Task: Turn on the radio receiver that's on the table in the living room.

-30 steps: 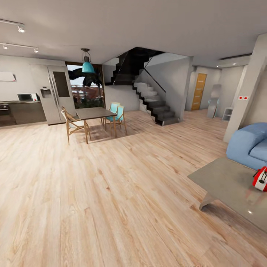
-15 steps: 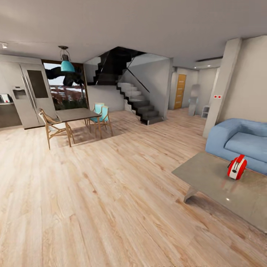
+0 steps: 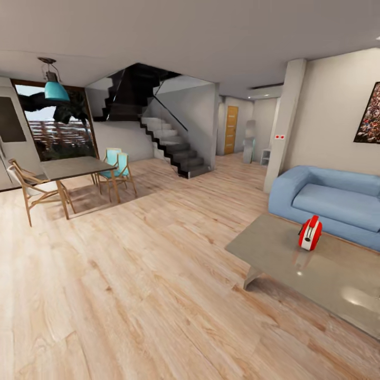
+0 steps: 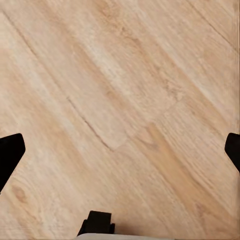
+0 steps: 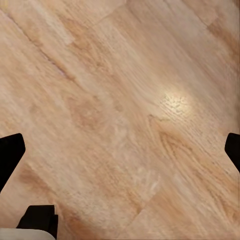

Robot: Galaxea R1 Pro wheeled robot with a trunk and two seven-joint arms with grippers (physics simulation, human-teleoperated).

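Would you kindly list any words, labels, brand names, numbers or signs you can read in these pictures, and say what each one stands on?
No readable text in any of the views.
The radio receiver on the table: red and white casing, no lettering can be made out.
The two small red marks on the pillar: too small to read.
The wall picture above the sofa: a blurred pattern, no words legible.

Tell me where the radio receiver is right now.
In the head view's right half, the radio receiver stands upright on the grey table, just in front of the blue sofa.
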